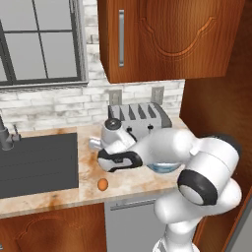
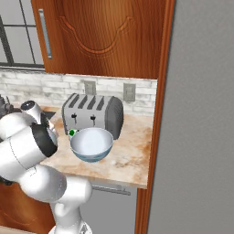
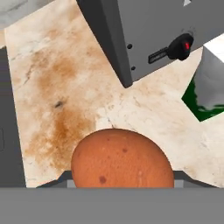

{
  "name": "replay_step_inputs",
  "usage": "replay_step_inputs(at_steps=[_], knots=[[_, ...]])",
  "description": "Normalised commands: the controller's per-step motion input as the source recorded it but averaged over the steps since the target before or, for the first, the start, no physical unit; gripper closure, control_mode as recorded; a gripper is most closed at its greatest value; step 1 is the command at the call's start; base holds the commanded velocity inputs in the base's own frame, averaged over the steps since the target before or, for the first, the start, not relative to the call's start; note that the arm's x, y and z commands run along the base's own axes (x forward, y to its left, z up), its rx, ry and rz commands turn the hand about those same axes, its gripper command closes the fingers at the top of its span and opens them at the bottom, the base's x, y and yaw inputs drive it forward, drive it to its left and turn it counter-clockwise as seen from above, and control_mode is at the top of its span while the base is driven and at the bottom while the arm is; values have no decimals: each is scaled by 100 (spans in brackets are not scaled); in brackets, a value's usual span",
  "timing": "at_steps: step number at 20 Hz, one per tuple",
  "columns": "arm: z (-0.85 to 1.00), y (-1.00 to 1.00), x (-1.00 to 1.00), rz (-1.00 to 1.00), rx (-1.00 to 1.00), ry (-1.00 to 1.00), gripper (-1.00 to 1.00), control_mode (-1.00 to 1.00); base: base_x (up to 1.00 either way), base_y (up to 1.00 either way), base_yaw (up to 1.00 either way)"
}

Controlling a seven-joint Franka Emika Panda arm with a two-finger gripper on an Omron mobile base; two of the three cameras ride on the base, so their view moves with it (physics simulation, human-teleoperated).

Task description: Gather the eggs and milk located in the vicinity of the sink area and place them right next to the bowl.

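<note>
Gripper [image 3: 120, 186]: clasped around an egg [image 3: 121, 158], which sits between the finger tips, above the counter [image 3: 52, 87]
Second egg [image 1: 102, 184]: lies on the counter's front part, between the sink [image 1: 37, 162] and the bowl [image 2: 91, 144]; apart from both
Milk [image 3: 209, 89]: white and green carton just beside the toaster [image 3: 153, 30]; its green cap [image 2: 71, 133] peeks out at the bowl's left rim
Bowl: stands in front of the toaster, close to it
</note>
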Motion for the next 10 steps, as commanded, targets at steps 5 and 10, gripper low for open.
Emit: replay_step_inputs(at_steps=[5,10], knots=[[74,0,-37,0,0,-5,100,-100,0,0,0],[83,0,-40,5,0,-1,100,-100,0,0,0]])
